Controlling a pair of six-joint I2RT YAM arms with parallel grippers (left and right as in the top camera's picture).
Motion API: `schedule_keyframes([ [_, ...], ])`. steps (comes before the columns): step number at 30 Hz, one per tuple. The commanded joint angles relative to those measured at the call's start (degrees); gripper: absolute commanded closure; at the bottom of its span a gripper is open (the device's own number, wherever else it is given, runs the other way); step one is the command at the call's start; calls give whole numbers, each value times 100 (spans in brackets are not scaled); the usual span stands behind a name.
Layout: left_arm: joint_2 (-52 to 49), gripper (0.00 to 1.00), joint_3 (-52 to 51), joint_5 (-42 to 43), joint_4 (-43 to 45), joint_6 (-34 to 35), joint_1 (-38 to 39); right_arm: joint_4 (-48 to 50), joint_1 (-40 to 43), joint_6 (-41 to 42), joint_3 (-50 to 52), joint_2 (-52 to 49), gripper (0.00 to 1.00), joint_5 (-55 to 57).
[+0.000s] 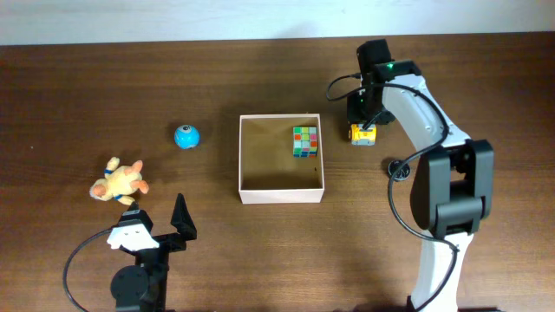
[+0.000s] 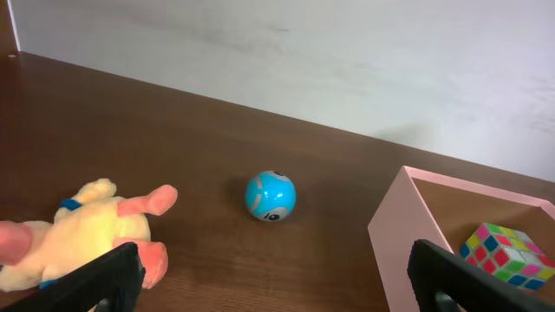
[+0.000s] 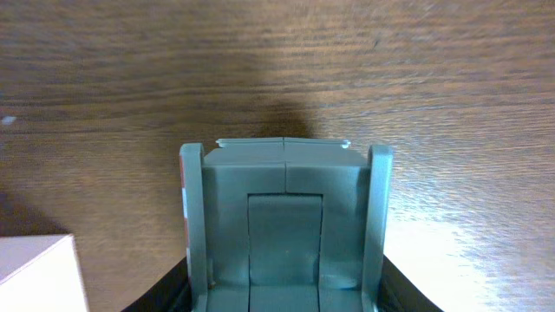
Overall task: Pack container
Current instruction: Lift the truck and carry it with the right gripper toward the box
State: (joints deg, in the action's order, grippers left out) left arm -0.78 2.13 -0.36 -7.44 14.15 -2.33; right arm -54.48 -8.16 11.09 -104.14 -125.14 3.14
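Observation:
The container [image 1: 282, 197], a square white box with a tan inside, stands mid-table. It also shows in the left wrist view [image 2: 395, 236] and at a corner of the right wrist view [image 3: 35, 277]. A coloured puzzle cube [image 1: 304, 141] lies in its far right corner and also shows in the left wrist view [image 2: 506, 254]. My right gripper [image 1: 364, 120] is just right of the box, and its fingers [image 3: 284, 290] press both sides of a yellow toy truck [image 1: 363, 134] with a grey-green bed [image 3: 284, 217] just above the table. My left gripper [image 1: 158, 224] is open and empty [image 2: 277, 290] near the front left.
A blue ball [image 1: 186, 136] lies left of the box, also in the left wrist view [image 2: 270, 195]. A yellow plush toy [image 1: 120, 180] lies further left, close to my left finger [image 2: 74, 234]. A black cable [image 1: 401, 169] trails by the right arm's base.

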Motion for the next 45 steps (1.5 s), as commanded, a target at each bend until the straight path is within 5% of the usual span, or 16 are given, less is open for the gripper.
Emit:
schedule_keyframes([
  [1, 48, 1, -33, 59, 13, -92, -20, -9, -46, -184, -197, 599, 57, -105],
  [15, 48, 1, -33, 59, 13, -92, -20, -247, -232, -317, -197, 1716, 57, -1067],
  [29, 48, 1, -33, 59, 13, -92, -20, -446, -1943, -299, -195, 2155, 57, -1259],
  [45, 48, 1, -33, 59, 13, -92, -20, 203, -3088, 1224, -190, 1661, 57, 229],
])
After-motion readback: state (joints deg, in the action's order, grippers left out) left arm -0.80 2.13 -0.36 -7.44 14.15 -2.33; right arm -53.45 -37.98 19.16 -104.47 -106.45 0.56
